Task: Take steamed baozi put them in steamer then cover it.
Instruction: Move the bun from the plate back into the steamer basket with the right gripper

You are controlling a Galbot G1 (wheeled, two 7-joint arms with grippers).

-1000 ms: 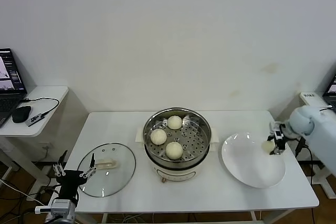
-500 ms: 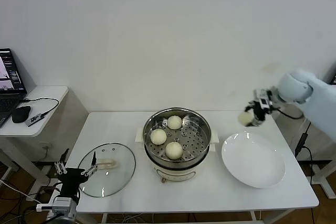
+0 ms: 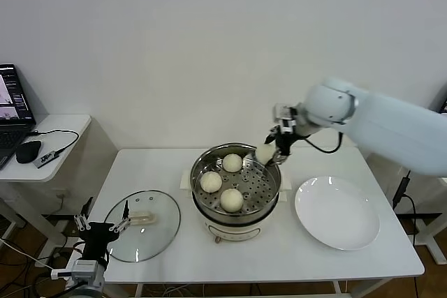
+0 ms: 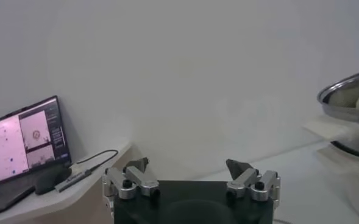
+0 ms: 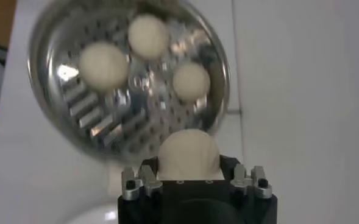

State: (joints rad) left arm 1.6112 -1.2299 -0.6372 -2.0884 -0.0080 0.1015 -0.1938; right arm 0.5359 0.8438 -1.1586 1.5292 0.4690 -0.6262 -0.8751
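Three steamed baozi (image 3: 232, 162) (image 3: 211, 181) (image 3: 232, 199) lie in the shiny steel steamer (image 3: 260, 188) at the table's middle. My right gripper (image 3: 269, 150) hangs over the steamer's far right rim, shut on another cream-white baozi (image 3: 265, 153). In the right wrist view that baozi (image 5: 189, 152) fills the gap between the jaws of the right gripper (image 5: 189, 161), with the steamer (image 5: 75, 103) and its buns below. The glass cover (image 3: 159, 234) lies flat on the table left of the steamer. My left gripper (image 3: 100, 228) (image 4: 188, 167) is parked open by the cover's near left edge, holding nothing.
A white plate (image 3: 337, 213) with nothing on it sits right of the steamer. A side desk (image 3: 49, 137) with a laptop, a mouse and cables stands at the far left. The wall runs close behind the table.
My right arm lifted the baozi from the plate and carried it up and left to above the steamer's rim. The left arm barely moved.
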